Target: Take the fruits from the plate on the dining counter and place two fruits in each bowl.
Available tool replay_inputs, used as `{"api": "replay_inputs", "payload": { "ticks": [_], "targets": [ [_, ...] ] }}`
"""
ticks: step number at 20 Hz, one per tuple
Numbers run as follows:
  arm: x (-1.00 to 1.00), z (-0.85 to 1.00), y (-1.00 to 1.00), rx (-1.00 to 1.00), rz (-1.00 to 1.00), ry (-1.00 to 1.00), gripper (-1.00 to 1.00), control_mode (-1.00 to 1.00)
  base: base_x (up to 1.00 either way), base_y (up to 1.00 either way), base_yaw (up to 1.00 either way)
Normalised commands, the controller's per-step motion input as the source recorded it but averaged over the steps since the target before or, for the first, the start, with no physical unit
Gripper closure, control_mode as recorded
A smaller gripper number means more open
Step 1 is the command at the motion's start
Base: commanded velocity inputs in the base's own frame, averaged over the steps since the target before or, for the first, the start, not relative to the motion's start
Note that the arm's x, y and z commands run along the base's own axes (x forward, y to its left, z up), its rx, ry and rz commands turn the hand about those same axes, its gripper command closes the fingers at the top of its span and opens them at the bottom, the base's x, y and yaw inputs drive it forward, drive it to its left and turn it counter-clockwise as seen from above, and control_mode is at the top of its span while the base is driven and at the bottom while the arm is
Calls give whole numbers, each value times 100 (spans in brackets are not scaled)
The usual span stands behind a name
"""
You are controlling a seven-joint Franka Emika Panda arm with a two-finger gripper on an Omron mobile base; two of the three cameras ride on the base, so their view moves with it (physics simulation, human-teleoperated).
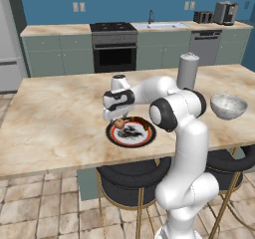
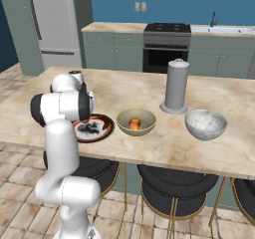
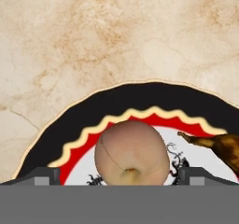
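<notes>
Peach-pink fruit (image 3: 132, 153) sits between the jaws of the gripper (image 1: 118, 123), which stand open around it just over the plate (image 1: 130, 134). Beyond, on the bench (image 1: 60, 113), the olive bowl (image 2: 136, 122) holds two fruits; the speckled bowl (image 2: 205, 124) stands farther right.

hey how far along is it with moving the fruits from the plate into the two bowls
Done: two fruits sit in the olive-yellow bowl. In hand: the gripper is down at the plate, its fingertips either side of the peach-pink fruit; they haven't closed on it. Left: that fruit, the dark brown fruit on the plate, and the white-grey speckled bowl, which looks empty.
</notes>
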Motion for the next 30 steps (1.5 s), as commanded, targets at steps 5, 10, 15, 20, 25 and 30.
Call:
{"api": "replay_inputs", "payload": {
  "ticks": [5, 10, 15, 20, 25, 30],
  "targets": [
    [-10, -26, 0, 0, 0, 4, -100, -100, 0, 0, 0],
    [2, -24, 0, 0, 0, 0, -100, -100, 0, 0, 0],
    [5, -16, 0, 0, 0, 0, -100, -100, 0, 0, 0],
    [-10, -10, 0, 0, 0, 0, -100, -100, 0, 0, 0],
    [-16, -17, 0, 0, 0, 0, -100, -100, 0, 0, 0],
    [-27, -12, 0, 0, 0, 0, -100, -100, 0, 0, 0]
  ]
}}
